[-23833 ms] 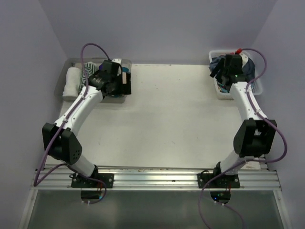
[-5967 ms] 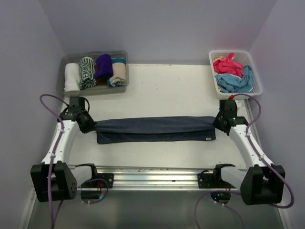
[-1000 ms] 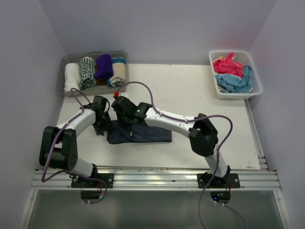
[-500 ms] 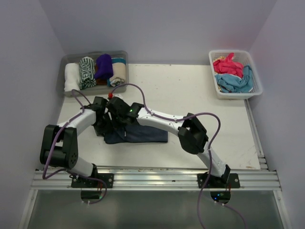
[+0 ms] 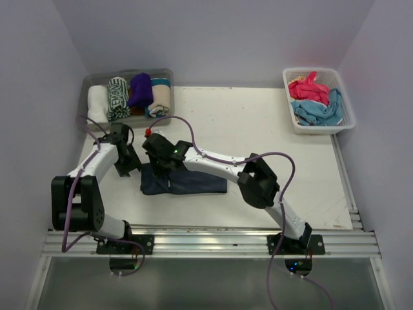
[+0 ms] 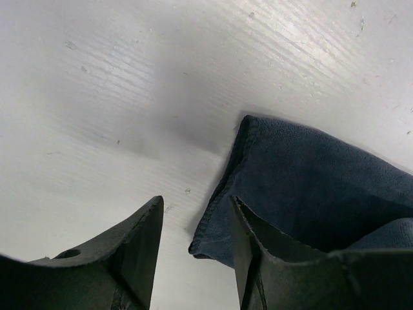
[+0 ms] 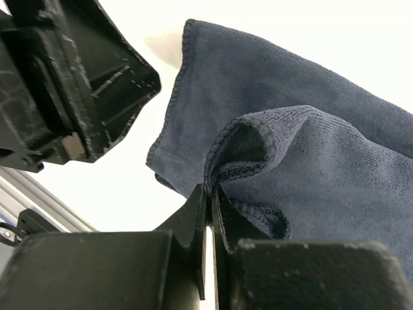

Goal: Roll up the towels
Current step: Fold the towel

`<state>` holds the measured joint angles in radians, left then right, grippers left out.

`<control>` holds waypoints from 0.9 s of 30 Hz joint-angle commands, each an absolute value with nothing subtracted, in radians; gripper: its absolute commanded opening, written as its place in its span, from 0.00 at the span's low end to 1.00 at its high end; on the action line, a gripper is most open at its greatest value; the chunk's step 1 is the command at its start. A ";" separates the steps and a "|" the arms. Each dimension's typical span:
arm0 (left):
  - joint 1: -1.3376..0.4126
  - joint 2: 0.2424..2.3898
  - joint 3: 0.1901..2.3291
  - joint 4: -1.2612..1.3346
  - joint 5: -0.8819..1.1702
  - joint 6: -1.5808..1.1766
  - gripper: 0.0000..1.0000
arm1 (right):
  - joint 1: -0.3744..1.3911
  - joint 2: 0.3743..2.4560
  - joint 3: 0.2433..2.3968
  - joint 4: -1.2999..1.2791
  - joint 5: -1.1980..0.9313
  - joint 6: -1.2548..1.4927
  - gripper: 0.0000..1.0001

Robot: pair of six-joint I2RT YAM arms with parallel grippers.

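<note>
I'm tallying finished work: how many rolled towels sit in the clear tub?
4, side by side in the clear tub at far left, left to right: white towel, green-patterned towel, purple towel, cream-and-teal towel. Others may lie hidden beneath.

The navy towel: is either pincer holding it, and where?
The right pincer pinches the navy towel by a lifted hemmed edge; the left pincer is open, empty.
</note>
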<state>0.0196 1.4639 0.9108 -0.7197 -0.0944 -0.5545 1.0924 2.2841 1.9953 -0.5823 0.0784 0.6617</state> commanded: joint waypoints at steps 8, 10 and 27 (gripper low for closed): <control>0.034 1.470 0.888 -0.698 -0.071 -0.538 0.49 | 1.112 2.377 2.160 -0.569 0.003 0.629 0.28; 0.041 1.457 0.903 -0.710 -0.080 -0.543 0.49 | 1.112 2.391 2.181 -0.565 -0.054 0.614 0.44; -0.130 1.338 0.986 -0.675 -0.011 -0.545 0.39 | 0.876 1.782 1.339 -0.353 0.153 0.627 0.10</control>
